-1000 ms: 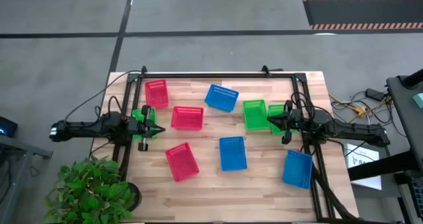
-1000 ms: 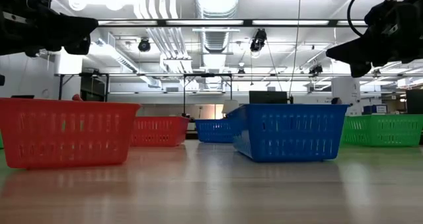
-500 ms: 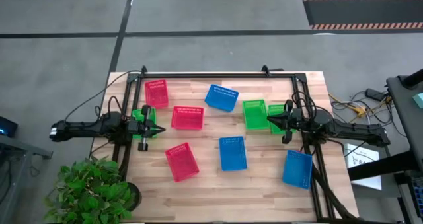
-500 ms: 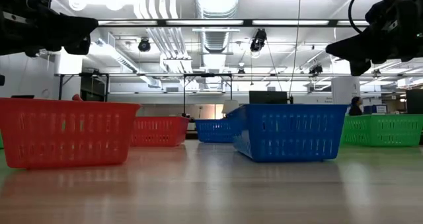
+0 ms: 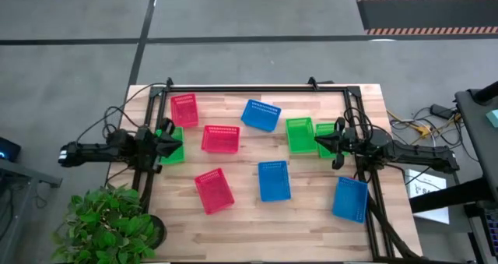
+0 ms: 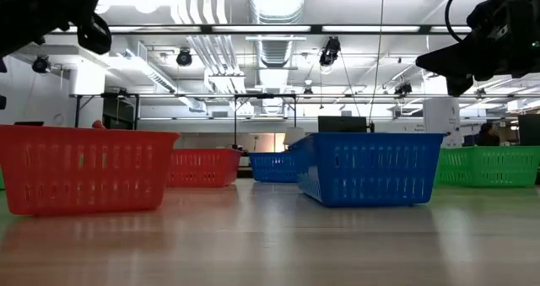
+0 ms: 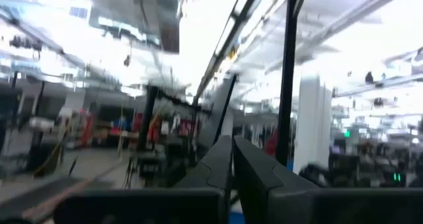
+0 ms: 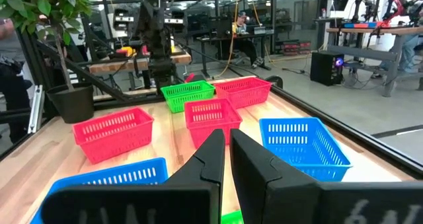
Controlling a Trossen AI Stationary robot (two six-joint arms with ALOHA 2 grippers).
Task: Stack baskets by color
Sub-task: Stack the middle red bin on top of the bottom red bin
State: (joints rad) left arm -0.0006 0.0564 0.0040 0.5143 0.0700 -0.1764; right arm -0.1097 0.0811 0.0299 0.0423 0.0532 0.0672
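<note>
Nine baskets lay scattered singly on the counter (image 5: 311,209): three red baskets (image 5: 214,191) left of centre, three blue baskets (image 5: 273,180) centre to right, two green baskets (image 5: 299,135) at the right and one green basket (image 5: 172,145) at the left edge. None were stacked. Left gripper (image 5: 177,146) hung over the left green basket, jaws together, empty. Right gripper (image 5: 319,140) hung above the right green pair, jaws together, empty.

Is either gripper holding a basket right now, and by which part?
Nothing is held: left gripper and right gripper are both shut and empty, above the table.
</note>
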